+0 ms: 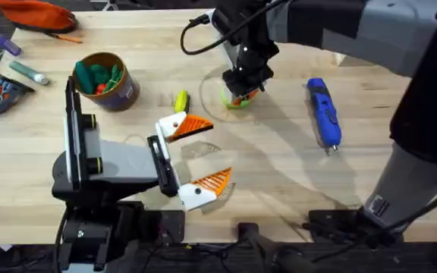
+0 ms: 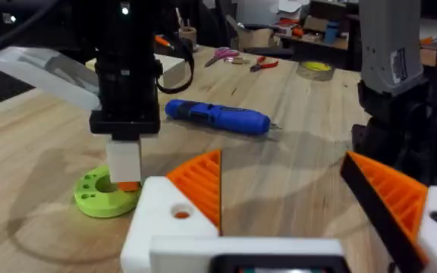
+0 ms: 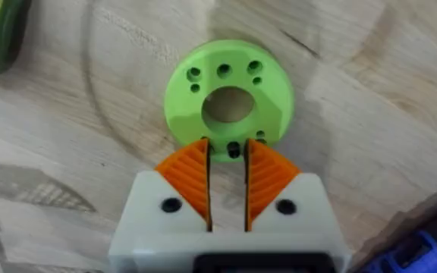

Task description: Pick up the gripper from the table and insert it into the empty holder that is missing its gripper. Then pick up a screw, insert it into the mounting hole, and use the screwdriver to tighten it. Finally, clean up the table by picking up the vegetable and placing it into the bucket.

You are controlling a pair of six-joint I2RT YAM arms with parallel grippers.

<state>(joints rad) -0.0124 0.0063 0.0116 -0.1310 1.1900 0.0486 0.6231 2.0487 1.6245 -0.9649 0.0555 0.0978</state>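
The right gripper [image 3: 227, 176] is closing on the near rim of the green disc [image 3: 228, 98] at the overhead view's upper centre. The left gripper [image 1: 201, 158] is gaping at centre. The screwdriver [image 1: 324, 113] is lying right; the bucket [image 1: 106, 80] upper left.

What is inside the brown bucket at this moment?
The bucket holds green toy vegetables with an orange-red piece among them, seen from overhead. Anything beneath them, and the bucket's bottom, is covered.
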